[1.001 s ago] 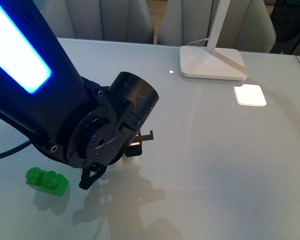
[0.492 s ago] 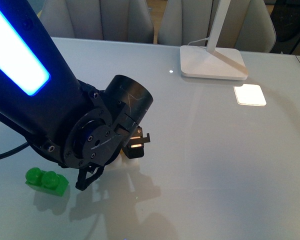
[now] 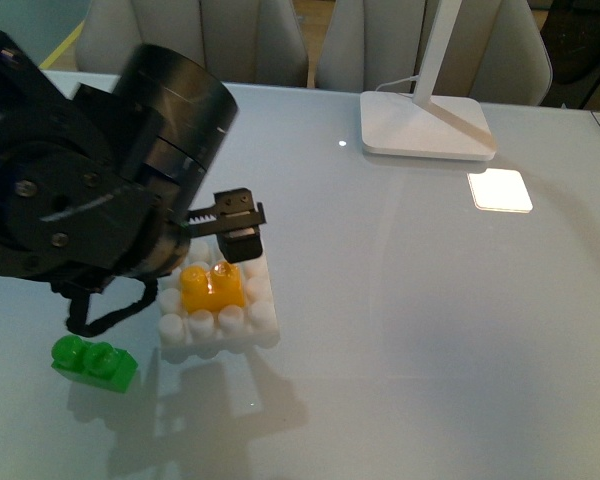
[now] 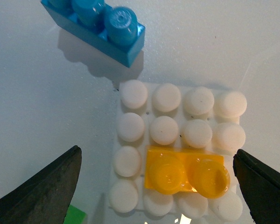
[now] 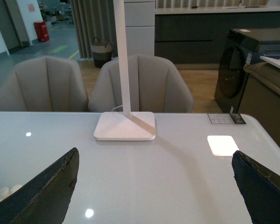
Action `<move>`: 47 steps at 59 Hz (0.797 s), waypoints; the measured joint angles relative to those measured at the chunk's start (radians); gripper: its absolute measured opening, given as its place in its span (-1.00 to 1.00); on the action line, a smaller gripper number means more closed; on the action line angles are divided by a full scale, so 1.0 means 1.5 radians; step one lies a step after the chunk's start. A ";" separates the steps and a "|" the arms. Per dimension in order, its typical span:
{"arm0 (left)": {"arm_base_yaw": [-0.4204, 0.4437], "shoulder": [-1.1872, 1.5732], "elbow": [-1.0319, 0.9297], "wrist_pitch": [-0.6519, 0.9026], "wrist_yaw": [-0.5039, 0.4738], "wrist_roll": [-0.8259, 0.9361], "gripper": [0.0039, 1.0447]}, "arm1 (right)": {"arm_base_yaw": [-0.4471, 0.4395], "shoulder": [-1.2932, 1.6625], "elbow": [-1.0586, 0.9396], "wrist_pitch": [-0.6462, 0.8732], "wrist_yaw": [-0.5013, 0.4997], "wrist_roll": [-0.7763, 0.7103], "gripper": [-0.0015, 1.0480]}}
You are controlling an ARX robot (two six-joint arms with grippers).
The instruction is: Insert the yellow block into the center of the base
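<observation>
The yellow block (image 3: 212, 285) sits on the white studded base (image 3: 230, 325), across its two middle columns. From the left wrist, the yellow block (image 4: 184, 171) lies in the third stud row of the base (image 4: 165, 98), counted from the blue brick. My left gripper (image 3: 160, 280) hangs open above the base, and its fingers (image 4: 42, 191) stand wide on either side without touching the block. My left gripper (image 4: 156, 156) holds nothing. My right gripper (image 5: 154, 156) is open and empty over bare table, out of the front view.
A green two-stud brick (image 3: 93, 362) lies left of the base. A blue brick (image 4: 95, 23) lies just beyond the base. The white lamp foot (image 3: 425, 125) stands at the back, with a bright light patch (image 3: 500, 190) beside it. Chairs line the far table edge.
My left arm has risen and drawn back to the left. The base and the yellow block, hidden under the gripper before, now show, with the block left standing on the studs.
</observation>
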State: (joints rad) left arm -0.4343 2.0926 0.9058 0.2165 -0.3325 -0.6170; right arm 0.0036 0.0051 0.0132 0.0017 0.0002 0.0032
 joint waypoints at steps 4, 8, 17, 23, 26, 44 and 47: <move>0.024 -0.038 -0.031 0.023 0.018 0.019 0.86 | 0.000 0.000 0.000 0.000 0.000 0.000 0.83; 0.052 -0.085 -0.066 0.045 0.048 0.041 0.86 | 0.000 0.000 0.000 0.000 0.000 0.000 0.83; 0.132 -0.217 -0.162 0.085 0.136 0.095 0.86 | 0.000 0.000 0.000 0.000 0.000 0.000 0.83; 0.190 -0.314 -0.223 0.089 0.205 0.126 0.86 | 0.000 0.000 0.000 0.000 0.000 0.000 0.83; 0.218 -0.358 -0.244 0.079 0.237 0.141 0.86 | 0.000 0.000 0.000 0.000 0.000 0.000 0.83; 0.283 -0.438 -0.301 0.148 0.257 0.202 0.77 | 0.000 0.000 0.000 0.000 0.000 0.000 0.83; 0.284 -0.407 -0.342 0.300 0.233 0.254 0.63 | 0.000 0.000 0.000 0.000 0.000 0.000 0.83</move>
State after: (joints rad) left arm -0.0078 1.4822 0.3935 0.6666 0.0177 -0.2356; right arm 0.0036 0.0051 0.0132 0.0013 0.0006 0.0032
